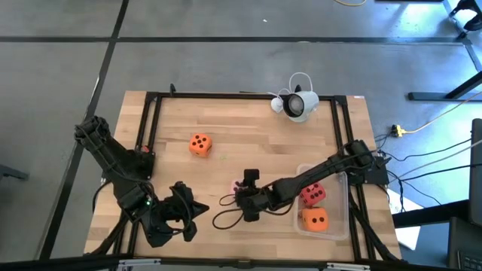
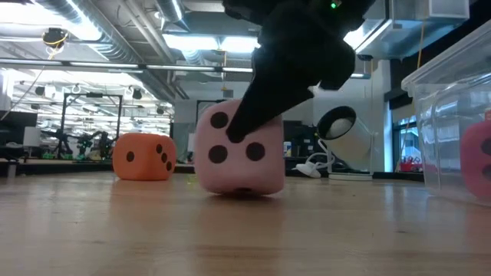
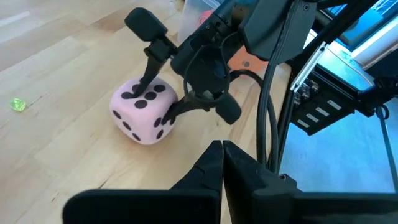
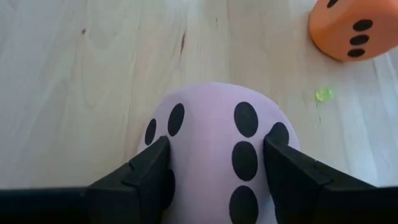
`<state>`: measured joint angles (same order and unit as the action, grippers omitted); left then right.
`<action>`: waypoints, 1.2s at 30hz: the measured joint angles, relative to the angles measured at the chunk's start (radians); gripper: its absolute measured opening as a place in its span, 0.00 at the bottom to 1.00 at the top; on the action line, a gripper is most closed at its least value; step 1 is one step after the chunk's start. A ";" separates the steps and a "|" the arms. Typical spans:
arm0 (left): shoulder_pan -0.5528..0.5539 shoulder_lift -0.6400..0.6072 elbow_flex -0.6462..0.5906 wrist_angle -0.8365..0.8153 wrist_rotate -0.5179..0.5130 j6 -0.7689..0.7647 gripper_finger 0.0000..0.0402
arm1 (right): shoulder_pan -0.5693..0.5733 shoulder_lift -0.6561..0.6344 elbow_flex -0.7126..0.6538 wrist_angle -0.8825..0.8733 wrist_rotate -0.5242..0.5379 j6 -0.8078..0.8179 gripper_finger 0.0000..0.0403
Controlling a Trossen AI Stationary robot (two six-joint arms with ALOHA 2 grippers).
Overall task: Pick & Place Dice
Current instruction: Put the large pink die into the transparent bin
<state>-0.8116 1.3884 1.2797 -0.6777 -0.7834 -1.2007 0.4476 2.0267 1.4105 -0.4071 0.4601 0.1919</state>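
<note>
The pale pink die is held just above the wooden table near its near edge, between the fingers of my right gripper, which reaches in from the table's right side. In the low view the pale pink die is tilted just off the tabletop. One orange die lies farther back and to the left on the table. The red die and the second orange die lie inside the clear bin. My left gripper waits shut near the near edge, left of the pink die. My right gripper pinches the pale pink die between its two fingers, one finger on each of two opposite side faces. The fingers come slanting down from the table's right. The die hangs with its bottom face tipped up off the table.
The clear bin stands at the table's right edge. A white round device with its cord sits at the far edge. A black cable loop lies by the right gripper. A tiny green speck lies on the wood. A black frame borders the table.
</note>
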 joint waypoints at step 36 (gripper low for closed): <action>0.002 0.000 0.000 -0.003 0.000 0.010 0.01 | 0.249 -0.667 0.003 -1.042 -0.010 1.045 0.38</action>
<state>-0.8101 1.3884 1.2797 -0.6807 -0.7834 -1.1908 0.6969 1.3599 1.4136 -1.4487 0.4502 1.2373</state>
